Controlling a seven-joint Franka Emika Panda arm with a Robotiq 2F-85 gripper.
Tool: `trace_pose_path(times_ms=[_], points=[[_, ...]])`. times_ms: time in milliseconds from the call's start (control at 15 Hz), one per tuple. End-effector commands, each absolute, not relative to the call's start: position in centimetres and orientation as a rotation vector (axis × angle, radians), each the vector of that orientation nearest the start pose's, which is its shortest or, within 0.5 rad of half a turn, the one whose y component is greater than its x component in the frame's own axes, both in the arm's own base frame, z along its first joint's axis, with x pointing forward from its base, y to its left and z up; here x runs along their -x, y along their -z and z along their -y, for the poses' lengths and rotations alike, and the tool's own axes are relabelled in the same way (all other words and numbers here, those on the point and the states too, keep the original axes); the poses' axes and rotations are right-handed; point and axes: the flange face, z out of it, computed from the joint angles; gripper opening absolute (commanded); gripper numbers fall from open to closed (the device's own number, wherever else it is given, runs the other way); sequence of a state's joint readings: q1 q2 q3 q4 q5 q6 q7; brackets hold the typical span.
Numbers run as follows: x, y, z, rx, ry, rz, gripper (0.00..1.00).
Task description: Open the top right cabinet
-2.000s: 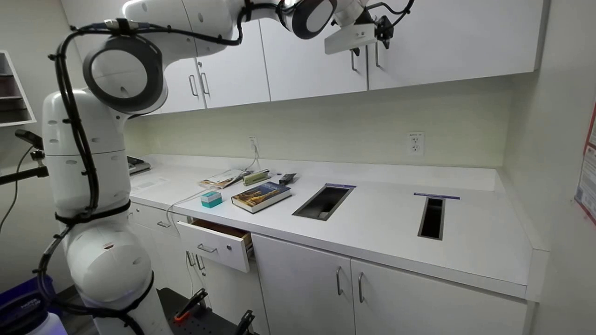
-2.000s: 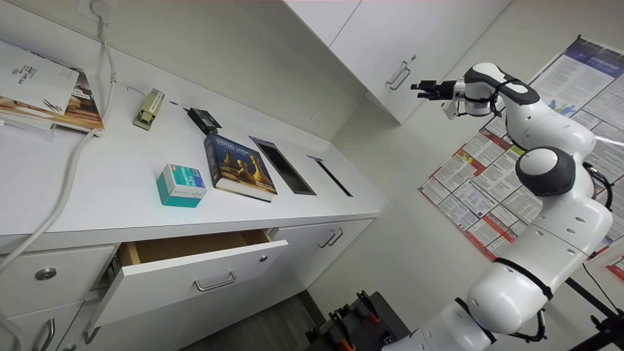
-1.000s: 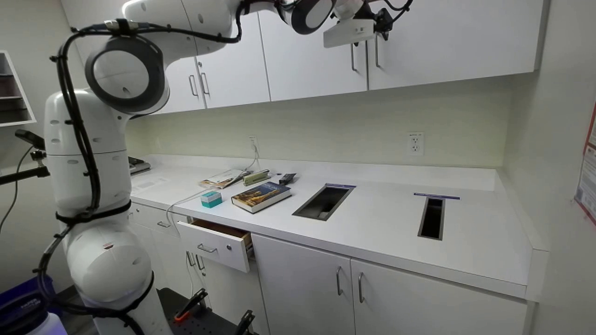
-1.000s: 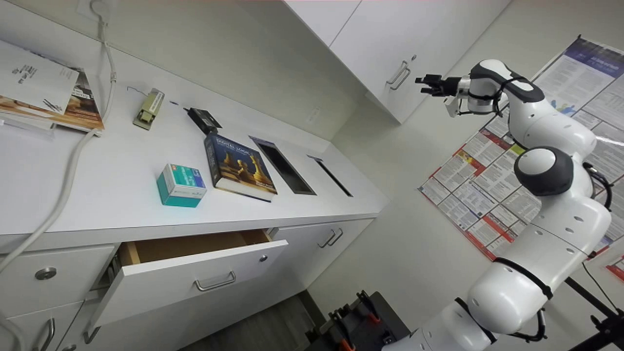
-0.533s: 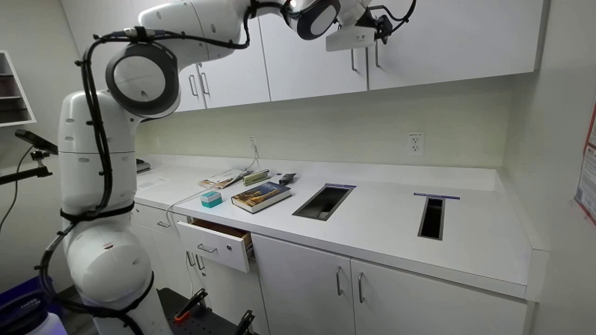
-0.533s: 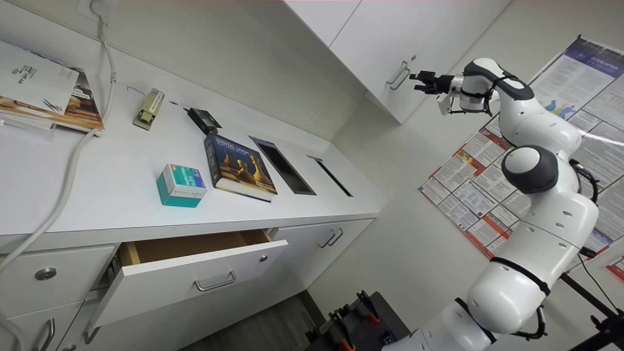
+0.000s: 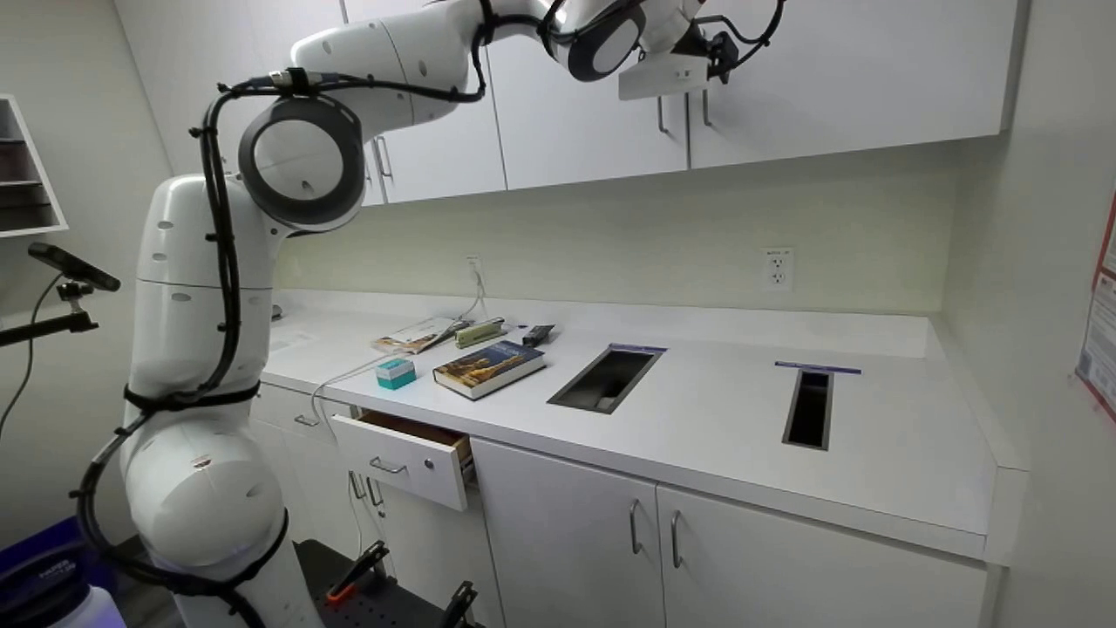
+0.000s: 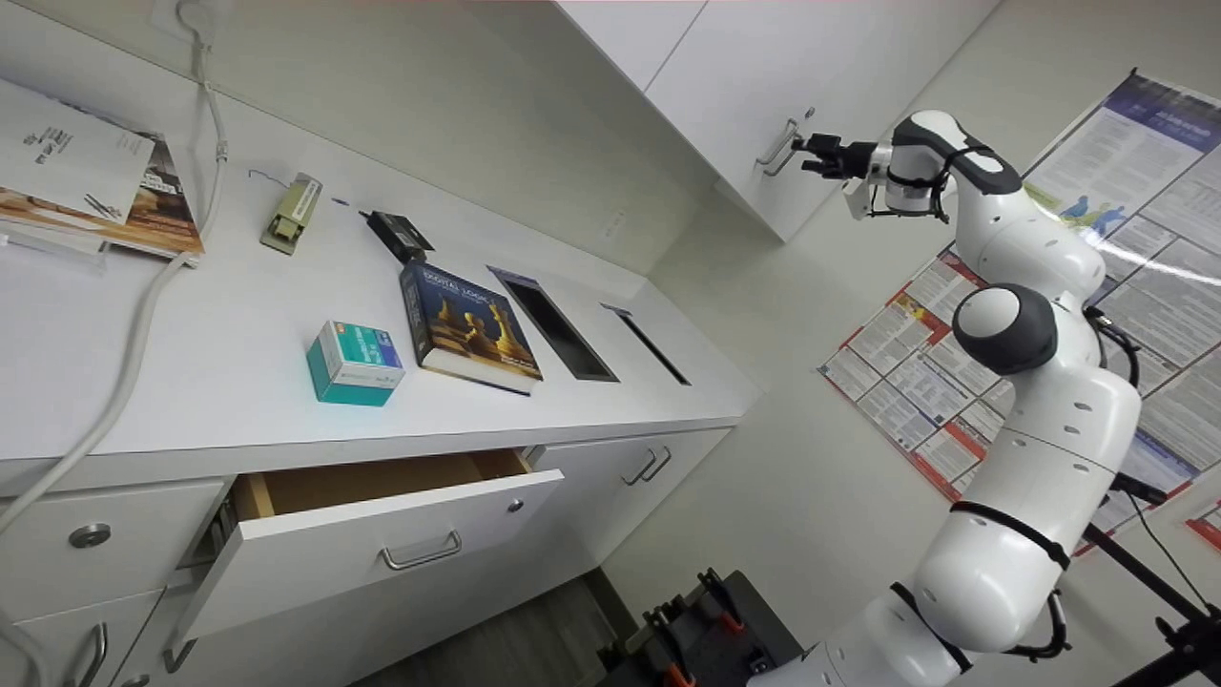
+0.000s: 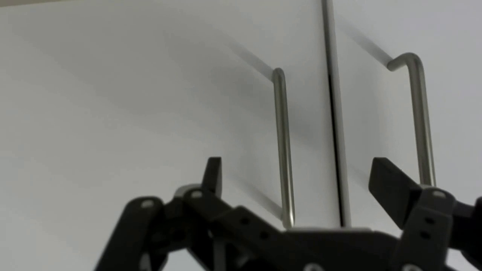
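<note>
Gripper (image 9: 297, 165): jaws spread wide, holding nothing, bottom of the wrist view.
Handle (image 9: 284, 150): thin metal bar near that frame's centre, between the jaws as seen; contact unclear.
Hold: probably stiff, slick; best pinched mid-bar.
Cabinet door (image 7: 854, 78): closed, upper right in an exterior view; likely light, swinging sideways.
Neighbouring handle (image 9: 420, 113): right of the wrist view.

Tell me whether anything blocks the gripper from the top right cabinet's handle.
Nothing visible does: in the wrist view, the cabinet's handle shows unobscured, framed by the open gripper. The neighbouring handle sits to one side, its end hidden behind the gripper; it might get brushed on approach.
</note>
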State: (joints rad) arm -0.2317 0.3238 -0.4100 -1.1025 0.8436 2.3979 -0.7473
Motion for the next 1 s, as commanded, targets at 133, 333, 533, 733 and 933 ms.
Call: trace_pose_path(times_ms=[133, 333, 533, 733, 933], points=[[-59.40, -77.34, 34.89, 2.630, 1.808, -0.152, 0.66], [-59.49, -77.44, 35.05, 2.632, 1.814, -0.150, 0.42], [-59.16, -77.95, 35.15, 2.630, 1.824, -0.149, 0.19], [-59.16, -78.15, 35.05, 2.622, 1.829, -0.146, 0.01], [-59.24, -78.12, 34.98, 2.624, 1.833, -0.128, 0.02]])
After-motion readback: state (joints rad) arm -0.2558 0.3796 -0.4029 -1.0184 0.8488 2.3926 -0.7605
